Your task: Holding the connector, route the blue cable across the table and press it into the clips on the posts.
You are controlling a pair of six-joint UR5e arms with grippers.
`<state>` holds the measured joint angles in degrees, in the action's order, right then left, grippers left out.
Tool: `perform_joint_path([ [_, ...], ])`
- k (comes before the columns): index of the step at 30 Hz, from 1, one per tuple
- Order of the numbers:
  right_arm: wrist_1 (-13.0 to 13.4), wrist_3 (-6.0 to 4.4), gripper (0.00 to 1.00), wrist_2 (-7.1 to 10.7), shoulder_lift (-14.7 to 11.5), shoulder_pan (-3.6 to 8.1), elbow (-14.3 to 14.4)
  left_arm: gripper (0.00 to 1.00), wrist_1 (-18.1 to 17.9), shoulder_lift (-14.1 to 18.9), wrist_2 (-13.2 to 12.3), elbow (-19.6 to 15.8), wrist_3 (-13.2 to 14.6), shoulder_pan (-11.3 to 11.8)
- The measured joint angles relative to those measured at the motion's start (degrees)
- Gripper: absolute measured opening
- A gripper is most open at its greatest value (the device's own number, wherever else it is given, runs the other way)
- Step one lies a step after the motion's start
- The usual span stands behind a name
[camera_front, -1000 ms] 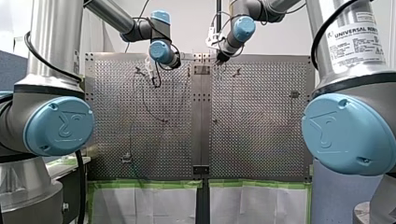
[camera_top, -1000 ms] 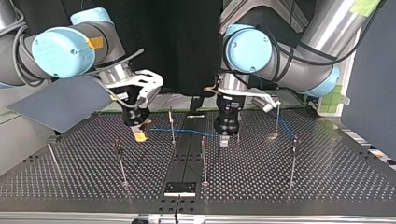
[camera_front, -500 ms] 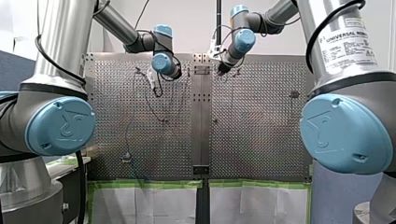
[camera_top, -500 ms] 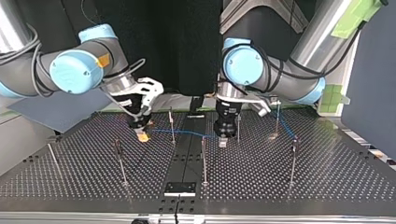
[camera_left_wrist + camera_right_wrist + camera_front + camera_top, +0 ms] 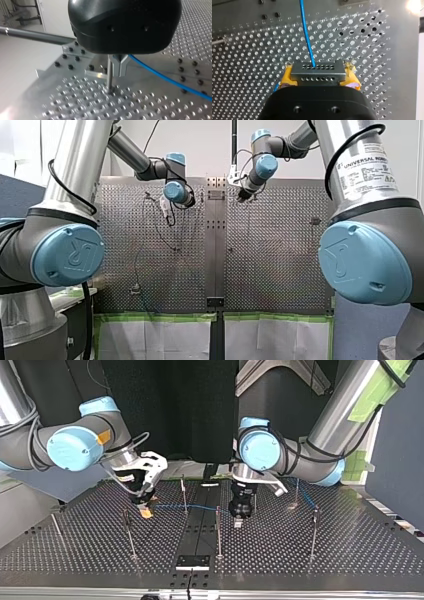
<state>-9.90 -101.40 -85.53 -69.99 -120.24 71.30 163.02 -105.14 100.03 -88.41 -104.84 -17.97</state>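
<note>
Connector [image 5: 317,71] clamped tight between yellow pads [image 5: 287,76] of right claw [image 5: 145,511], low over perforated bench [image 5: 300,550] at top view's left. Blue cable [image 5: 306,32] runs from it past post [image 5: 109,72] to left claw [image 5: 120,71], fingers drawn together; hold on cable unclear.

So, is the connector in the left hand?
No, the connector is clamped between the right hand's yellow pads, blue cable running out of it.
</note>
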Motion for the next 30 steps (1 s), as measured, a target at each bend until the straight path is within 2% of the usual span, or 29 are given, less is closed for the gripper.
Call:
perform_joint_path([
  [9, 0.00, 0.04, 0.00, 0.89, 1.38, 1.28, -2.59, 0.00, 0.29, -3.46, -1.14, 4.03, -0.29, 1.94],
  [18, -0.02, 0.04, 0.00, 1.21, 2.24, 2.02, -3.96, 0.00, 1.67, -3.71, -0.82, 4.91, -0.55, 2.69],
  [20, 0.00, 0.05, 0.00, 1.31, 2.29, 2.18, -4.02, 0.24, 2.11, -3.67, -0.65, 4.90, -0.67, 2.65],
  [21, 0.02, 0.05, 0.00, 1.46, 2.33, 2.27, -4.03, 0.24, 2.35, -3.65, -0.59, 4.91, -0.72, 2.61],
  [22, 0.03, 0.04, 0.00, 1.62, 2.36, 2.35, -4.05, 0.47, 2.53, -3.63, -0.52, 4.91, -0.73, 2.56],
  [23, 0.04, 0.05, 0.00, 1.75, 2.38, 2.43, -4.05, 0.64, 2.77, -3.61, -0.41, 4.91, -0.70, 2.52],
  [24, 0.05, 0.05, 0.00, 1.89, 2.41, 2.53, -4.06, 0.64, 3.17, -3.58, -0.19, 4.90, -0.63, 2.46],
  [26, 0.06, 0.07, 0.00, 2.08, 2.47, 2.69, -4.07, 1.00, 3.88, -3.53, 0.22, 4.88, -0.47, 2.35],
  [30, 0.10, 0.11, 0.00, 2.64, 2.56, 2.92, -4.12, 1.00, 5.84, -3.14, 1.89, 4.87, -0.03, 2.03],
])
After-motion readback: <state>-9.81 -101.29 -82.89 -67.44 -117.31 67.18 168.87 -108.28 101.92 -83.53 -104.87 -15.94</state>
